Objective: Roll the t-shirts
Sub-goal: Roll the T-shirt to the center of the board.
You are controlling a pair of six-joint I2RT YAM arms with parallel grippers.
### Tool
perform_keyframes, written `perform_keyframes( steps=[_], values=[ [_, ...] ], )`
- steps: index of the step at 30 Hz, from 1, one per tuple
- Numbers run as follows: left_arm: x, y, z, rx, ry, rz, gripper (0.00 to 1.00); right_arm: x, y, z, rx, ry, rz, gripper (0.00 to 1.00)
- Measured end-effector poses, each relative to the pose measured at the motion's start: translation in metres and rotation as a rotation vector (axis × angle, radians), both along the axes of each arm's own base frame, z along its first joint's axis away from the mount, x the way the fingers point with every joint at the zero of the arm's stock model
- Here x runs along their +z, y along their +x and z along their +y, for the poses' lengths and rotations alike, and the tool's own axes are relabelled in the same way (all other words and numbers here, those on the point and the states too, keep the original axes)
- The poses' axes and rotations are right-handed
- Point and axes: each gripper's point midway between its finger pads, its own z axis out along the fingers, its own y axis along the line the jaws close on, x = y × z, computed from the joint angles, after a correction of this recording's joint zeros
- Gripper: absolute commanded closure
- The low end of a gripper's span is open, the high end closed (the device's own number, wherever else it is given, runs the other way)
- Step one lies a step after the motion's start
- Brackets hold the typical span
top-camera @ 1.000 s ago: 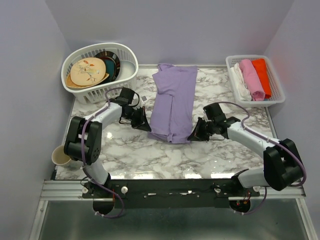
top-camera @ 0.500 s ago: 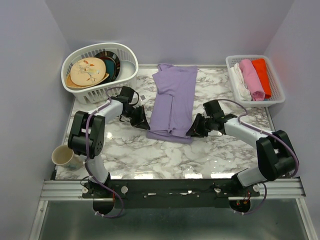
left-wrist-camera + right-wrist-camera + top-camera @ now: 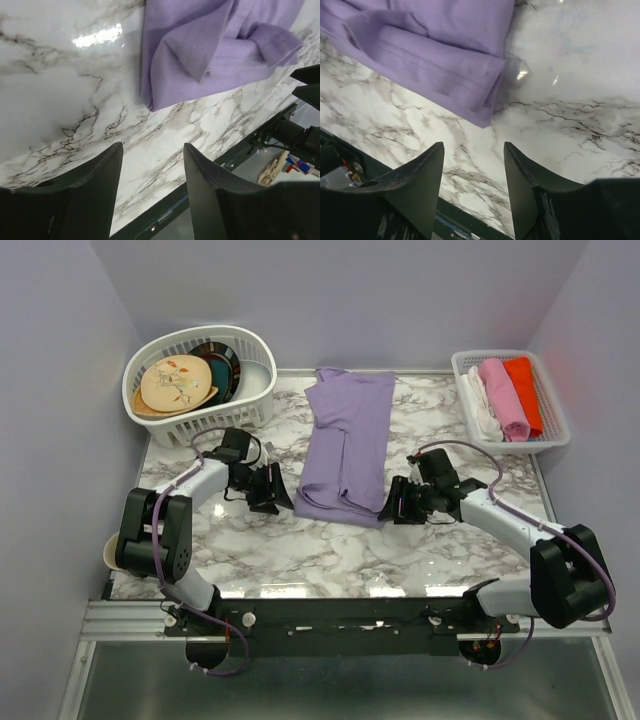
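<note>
The near edge of the purple t-shirt (image 3: 345, 445) looks folded over once, like the start of a roll. The left gripper (image 3: 272, 490) sits just beside the shirt's near left corner. The right gripper (image 3: 392, 505) sits just beside its near right corner. Both have their fingers spread apart with nothing in them, and neither touches the cloth. The shirt lies on the marble table (image 3: 300, 550), folded long and thin, pointing away from the arms. To roll it well, I think both grippers should pinch the two near corners together and turn the fold over evenly, so the roll comes out straight and tight. Far left of the shirt is a white basket (image 3: 130, 390) of plates. Far right is a tray (image 3: 560, 437) of rolled cloths.
</note>
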Motion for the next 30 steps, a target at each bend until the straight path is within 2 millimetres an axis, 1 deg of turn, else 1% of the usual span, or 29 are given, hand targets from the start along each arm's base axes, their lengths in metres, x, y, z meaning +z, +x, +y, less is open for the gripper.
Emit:
perform_keyframes(
  steps=[1, 3, 4, 8, 12, 20, 22, 25, 27, 28, 30],
  values=[
    [-0.003, -0.002, 0.0, 0.002, 0.001, 0.011, 0.38, -0.008, -0.005, -0.002, 0.013, -0.009, 0.015, 0.4],
    [-0.014, -0.007, 0.0, 0.012, 0.002, 0.047, 0.36, -0.015, -0.007, -0.001, 0.027, -0.009, 0.032, 0.39],
    [-0.016, -0.007, 0.0, 0.012, 0.001, 0.053, 0.34, -0.018, -0.006, 0.001, 0.031, -0.004, 0.038, 0.39],
    [-0.031, -0.001, -0.006, 0.023, -0.024, 0.09, 0.34, -0.028, -0.002, 0.006, 0.019, 0.013, 0.067, 0.39],
    [-0.031, 0.004, -0.014, 0.028, -0.069, 0.125, 0.35, -0.037, 0.0, 0.011, -0.01, 0.039, 0.109, 0.39],
    [-0.034, 0.006, -0.022, 0.022, -0.114, 0.155, 0.42, -0.038, 0.003, 0.016, -0.052, 0.082, 0.139, 0.4],
    [-0.035, 0.006, -0.023, 0.024, -0.118, 0.161, 0.45, -0.039, 0.003, 0.017, -0.059, 0.09, 0.148, 0.4],
    [-0.036, 0.005, -0.025, 0.029, -0.124, 0.167, 0.53, -0.04, 0.005, 0.021, -0.066, 0.109, 0.164, 0.43],
    [-0.038, 0.004, -0.025, 0.035, -0.127, 0.178, 0.6, -0.041, 0.006, 0.023, -0.072, 0.116, 0.174, 0.47],
    [-0.039, 0.003, -0.026, 0.038, -0.132, 0.191, 0.65, -0.041, 0.007, 0.023, -0.075, 0.118, 0.18, 0.5],
    [-0.041, 0.002, -0.027, 0.041, -0.135, 0.203, 0.71, -0.042, 0.007, 0.024, -0.078, 0.121, 0.192, 0.51]
  ],
)
